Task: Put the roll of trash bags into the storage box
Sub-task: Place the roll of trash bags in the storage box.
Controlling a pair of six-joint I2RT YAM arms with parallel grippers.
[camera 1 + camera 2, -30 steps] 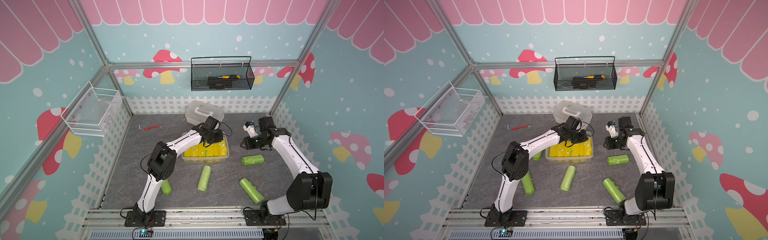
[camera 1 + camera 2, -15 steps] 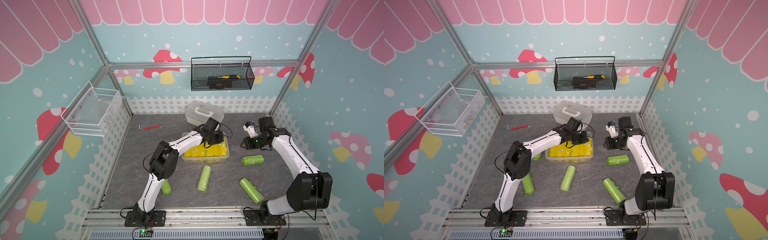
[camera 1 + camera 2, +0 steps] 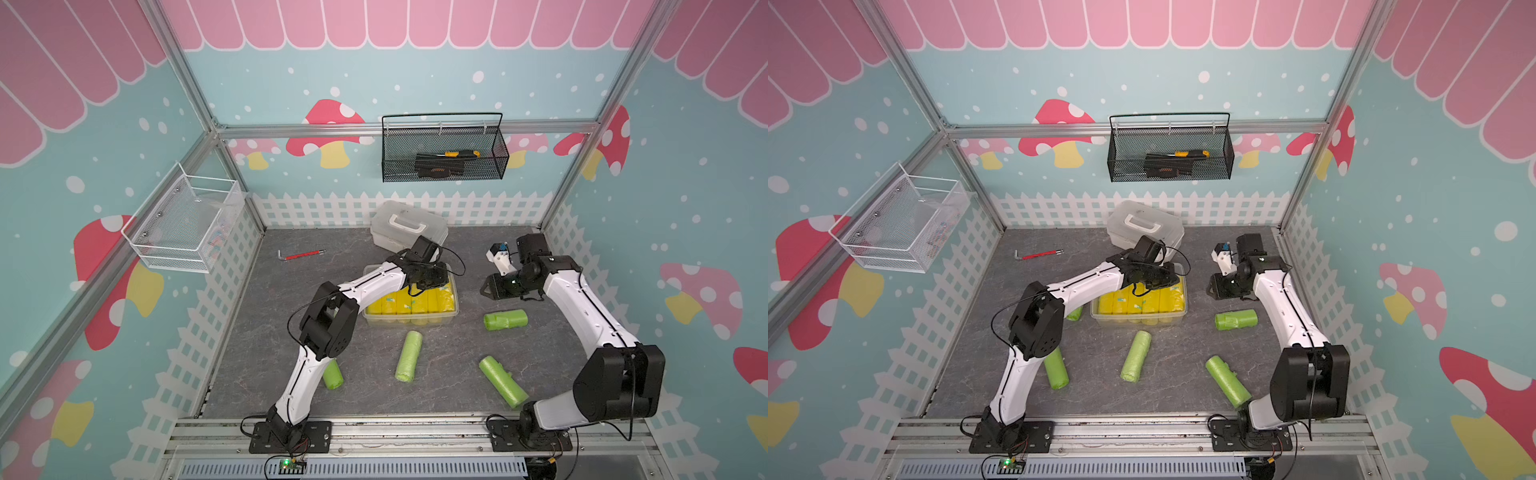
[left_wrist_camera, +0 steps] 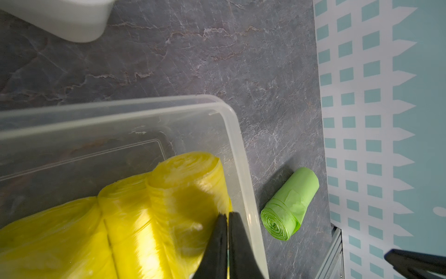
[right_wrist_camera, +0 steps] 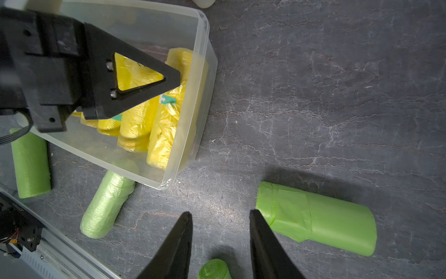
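We show the left gripper (image 4: 227,218), fingers together, over the box (image 4: 237,137); the right gripper (image 5: 220,216), fingers apart, could nudge the green roll (image 5: 318,217) away.

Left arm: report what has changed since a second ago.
Its elbow edged slightly to the right; the left claw stays shut over the yellow rolls in the storage box. The right claw, open, and the loose green rolls have not moved.
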